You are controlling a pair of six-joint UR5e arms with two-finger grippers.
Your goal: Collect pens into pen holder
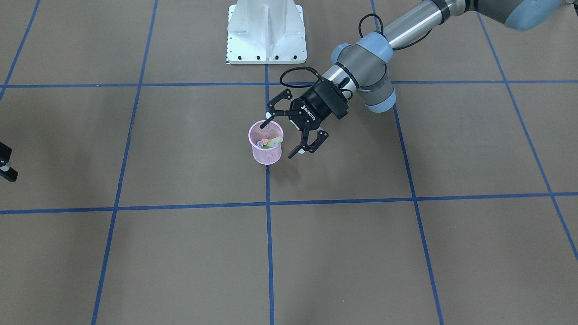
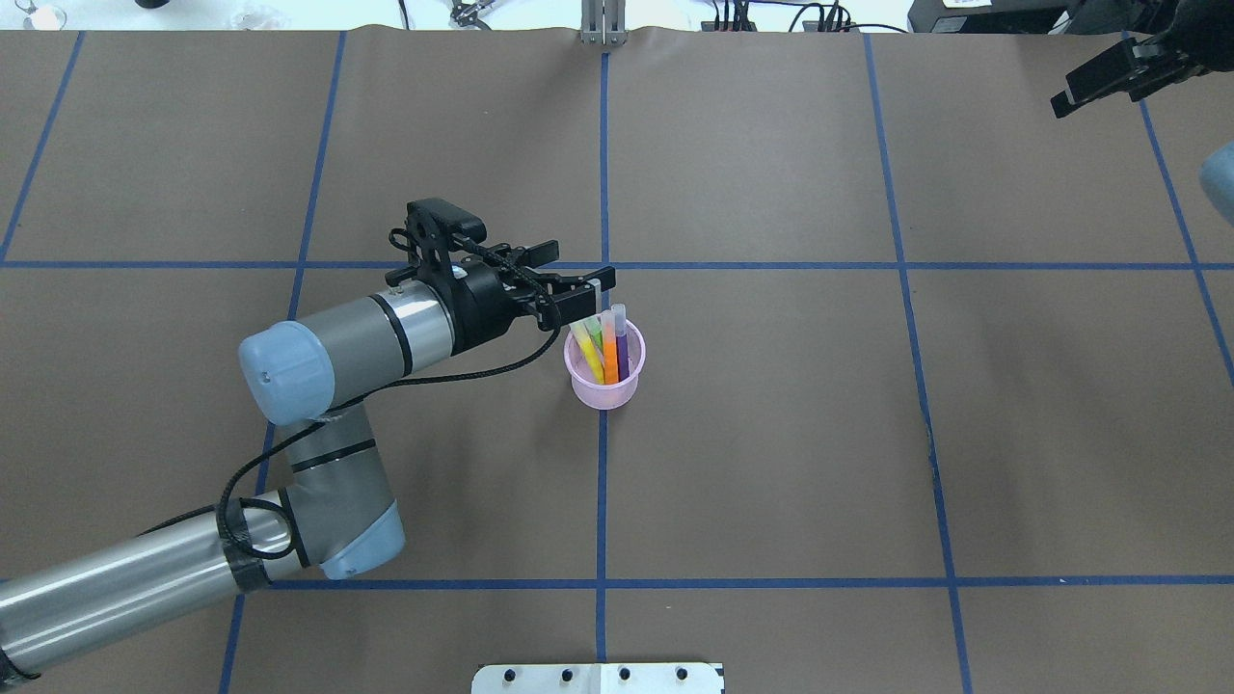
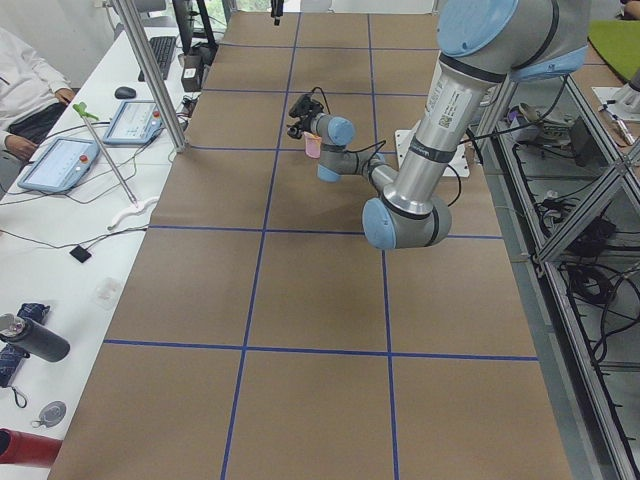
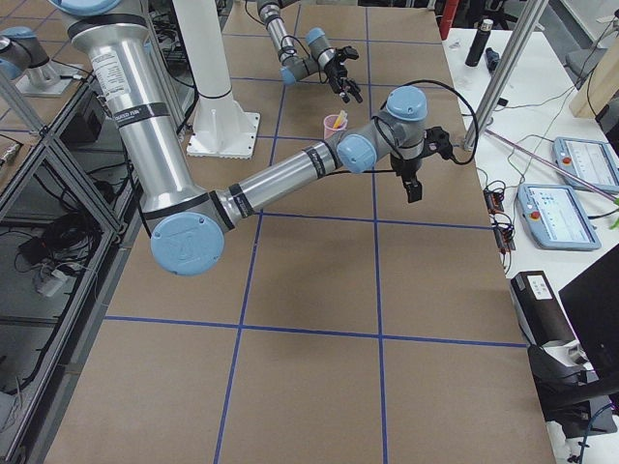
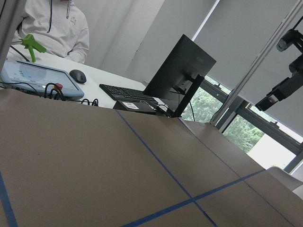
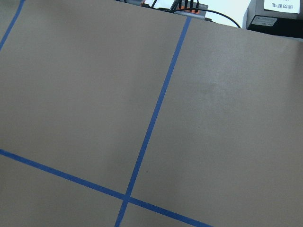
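Overhead exterior showed the left gripper (image 2: 581, 280) spread empty at the holder's (image 2: 603, 395) eleven o'clock, pens (image 2: 610, 352) inside; the right gripper was open.

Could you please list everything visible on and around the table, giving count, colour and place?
pens: four; yellow, green, orange, purple; standing in the holder
pen holder: one, pink, near the table's middle
table: one, brown cover with a blue tape grid
base plate: one, white, at the robot's edge
teach pendants: two, blue-grey, on the side bench
monitor: one, black, on the bench
keyboard: one, black, by the monitor
operator: one, white top, seated at the bench
left gripper: one, black, open and empty at the holder's rim
right gripper: one, black, far corner, open
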